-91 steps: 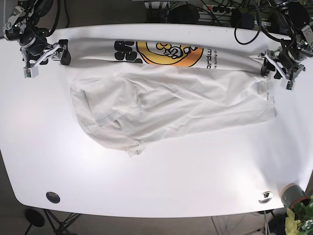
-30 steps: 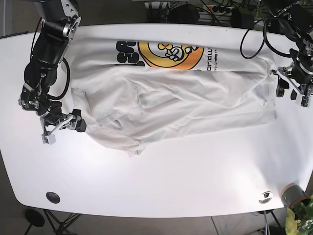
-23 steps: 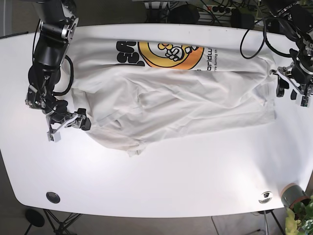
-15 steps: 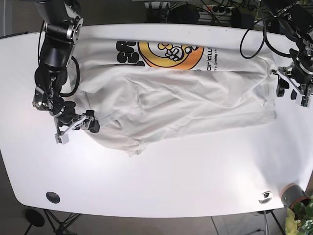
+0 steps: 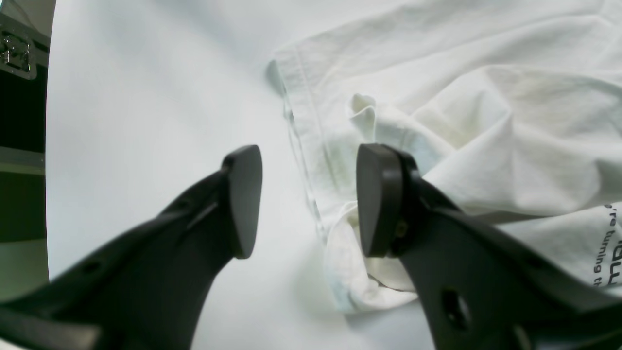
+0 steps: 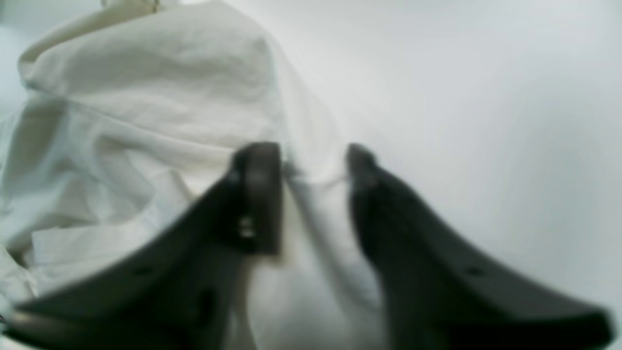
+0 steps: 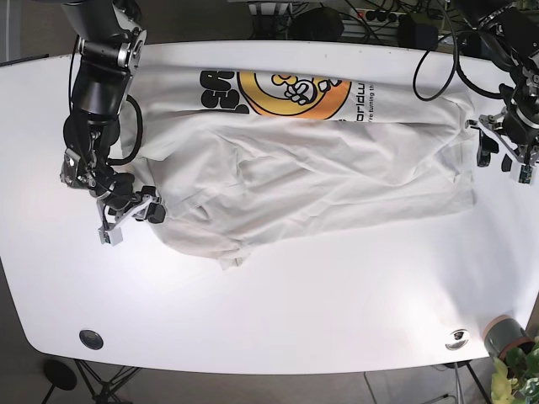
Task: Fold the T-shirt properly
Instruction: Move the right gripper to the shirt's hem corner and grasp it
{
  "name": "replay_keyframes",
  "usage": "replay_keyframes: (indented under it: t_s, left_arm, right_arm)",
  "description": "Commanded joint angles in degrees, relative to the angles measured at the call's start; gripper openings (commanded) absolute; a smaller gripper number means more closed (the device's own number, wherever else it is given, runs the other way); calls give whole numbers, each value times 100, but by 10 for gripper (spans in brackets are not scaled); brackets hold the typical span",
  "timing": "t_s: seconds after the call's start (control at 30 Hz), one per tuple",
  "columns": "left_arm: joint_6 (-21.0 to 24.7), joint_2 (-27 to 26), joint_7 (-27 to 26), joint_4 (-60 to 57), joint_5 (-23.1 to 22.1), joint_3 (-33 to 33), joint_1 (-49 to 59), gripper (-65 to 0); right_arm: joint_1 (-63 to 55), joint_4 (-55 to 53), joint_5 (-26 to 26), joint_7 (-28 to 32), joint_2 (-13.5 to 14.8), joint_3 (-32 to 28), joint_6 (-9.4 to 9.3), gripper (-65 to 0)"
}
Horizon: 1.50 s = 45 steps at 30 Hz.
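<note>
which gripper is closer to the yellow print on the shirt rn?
Left, narrowly. The left gripper sits at the shirt's edge, level-ish with the yellow print; the right gripper is farther down at the opposite hem.

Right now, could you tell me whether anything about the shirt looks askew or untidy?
Yes. The white printed T-shirt lies crumpled on the white table: its folded-over layer is wrinkled and slanted, a flap juts out at the lower left, and the yellow print is only partly covered. Both grippers, right and left, sit open at its edges.
</note>
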Motion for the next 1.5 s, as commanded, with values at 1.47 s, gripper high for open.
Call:
replay_keyframes:
  t_s: [1.47]
  left_arm:
    - [-3, -246, -1119, -4518, 2127, 363, -3044, -235]
  right_arm:
    - [91, 83, 120, 90, 69, 25, 13, -628]
